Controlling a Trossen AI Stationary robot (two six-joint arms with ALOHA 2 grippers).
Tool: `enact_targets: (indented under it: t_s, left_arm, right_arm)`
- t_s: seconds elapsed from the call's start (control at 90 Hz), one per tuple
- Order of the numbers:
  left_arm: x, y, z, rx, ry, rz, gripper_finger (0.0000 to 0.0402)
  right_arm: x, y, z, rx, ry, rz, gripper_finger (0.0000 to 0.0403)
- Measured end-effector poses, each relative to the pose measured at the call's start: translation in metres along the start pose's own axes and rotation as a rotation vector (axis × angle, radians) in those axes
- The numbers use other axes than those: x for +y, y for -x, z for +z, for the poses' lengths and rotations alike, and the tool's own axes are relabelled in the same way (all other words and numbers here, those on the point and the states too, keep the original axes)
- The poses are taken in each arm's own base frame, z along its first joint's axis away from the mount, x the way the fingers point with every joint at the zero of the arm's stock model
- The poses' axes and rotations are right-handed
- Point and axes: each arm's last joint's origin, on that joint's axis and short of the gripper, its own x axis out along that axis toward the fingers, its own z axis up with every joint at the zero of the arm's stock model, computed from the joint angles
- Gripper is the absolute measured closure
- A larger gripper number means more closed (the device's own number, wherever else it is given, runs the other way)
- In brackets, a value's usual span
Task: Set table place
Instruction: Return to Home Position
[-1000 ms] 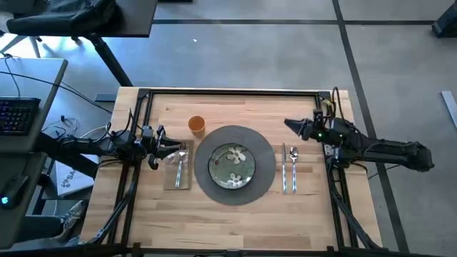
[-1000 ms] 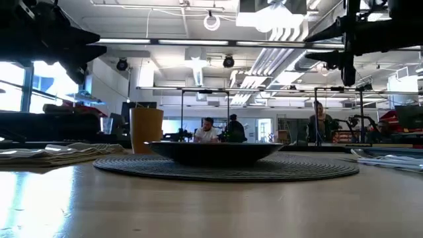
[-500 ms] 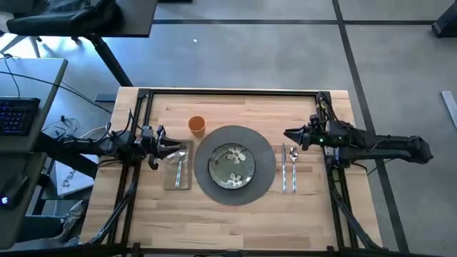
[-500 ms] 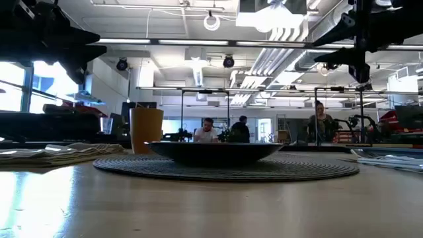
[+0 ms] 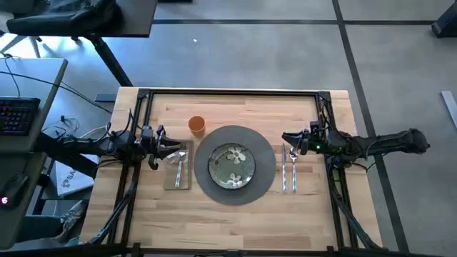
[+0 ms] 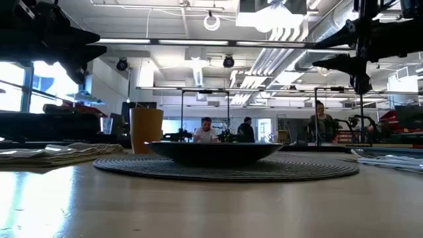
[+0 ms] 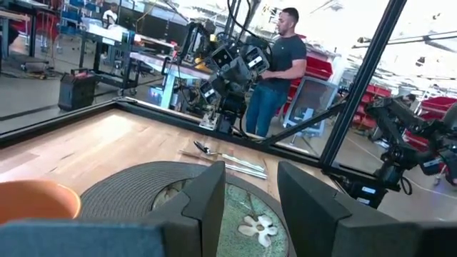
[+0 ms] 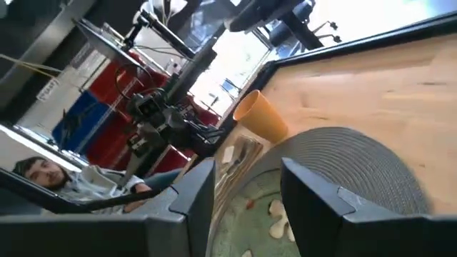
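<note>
A round dark-grey placemat (image 5: 268,168) lies mid-table and carries the green flowered plate (image 5: 232,165). The orange cup (image 5: 197,126) stands just beyond the mat's far left. A beige napkin (image 5: 178,175) lies left of the mat, with a silver fork (image 5: 180,164) on it. Right of the mat, the knife (image 5: 284,170) and spoon (image 5: 293,168) lie side by side. My left gripper (image 5: 171,150) hovers open over the napkin's far end. My right gripper (image 5: 288,138) hangs open above the far ends of knife and spoon, well clear of the table (image 6: 362,74).
A black metal frame (image 5: 228,93) runs along the table's far edge and down both sides under the arms. Bare wood (image 5: 235,225) stretches along the near edge. People stand in the room beyond the table (image 6: 210,130). A grey desk with a keyboard (image 5: 18,114) stands off to the left.
My right gripper has swung toward the table's near edge, from beyond the spoon's far end to over the tops of knife and spoon, and the arm now lies level across the right edge. Its fingers have stayed open. The left arm and all objects have kept still.
</note>
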Motion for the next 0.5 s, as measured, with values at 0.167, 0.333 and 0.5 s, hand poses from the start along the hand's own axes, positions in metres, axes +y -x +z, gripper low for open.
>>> enact_targets:
  t_s: [0.167,0.333,0.5]
  left_arm:
    - [0.0,0.0,0.0,0.0,0.0,0.0,0.0291]
    - [0.0,0.0,0.0,0.0,0.0,0.0,0.0291]
    - [0.0,0.0,0.0,0.0,0.0,0.0,0.0291]
  right_arm:
    - [-0.0003,0.0026,-0.0063,-0.027,-0.015,0.002,0.0265]
    - [0.0021,0.005,-0.0092,-0.043,-0.014,-0.008,0.0265]
    - [0.0023,0.0065,-0.0094,-0.091,-0.009,-0.045,0.0265]
